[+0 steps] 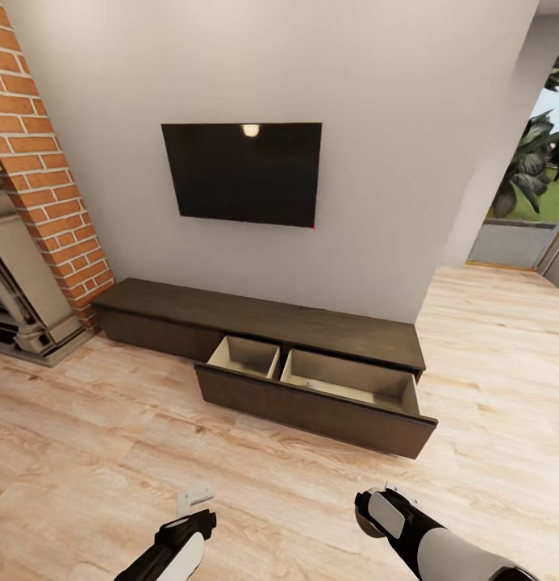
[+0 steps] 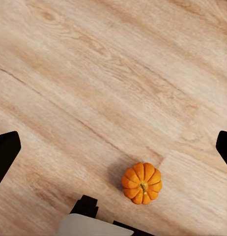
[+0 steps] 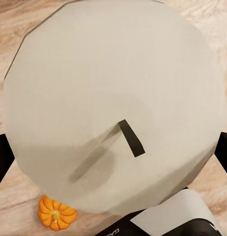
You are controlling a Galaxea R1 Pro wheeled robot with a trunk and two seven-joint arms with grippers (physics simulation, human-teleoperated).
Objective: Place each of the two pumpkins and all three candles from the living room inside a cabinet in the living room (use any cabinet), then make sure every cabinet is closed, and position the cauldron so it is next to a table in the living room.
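The dark-brown cabinet (image 1: 311, 327) stands against the wall under the TV, with one wide drawer (image 1: 315, 407) pulled out and its two pale compartments showing. My right gripper (image 1: 376, 504) is low over the floor in front of it, shut on an off-white candle (image 3: 111, 98) whose top and dark wick face the right wrist camera. One orange pumpkin (image 2: 142, 183) sits on the wooden floor beneath my left gripper (image 2: 113, 147), which is open and well above it. The pumpkin (image 3: 56, 212) also peeks out from under the candle. The left gripper (image 1: 194, 499) is at the lower left of the head view.
A black TV (image 1: 243, 172) hangs on the wall above the cabinet. A brick fireplace (image 1: 37, 202) stands at the left. At the right, a doorway (image 1: 529, 202) opens to plants outside. Light wooden floor (image 1: 110, 420) stretches between me and the cabinet.
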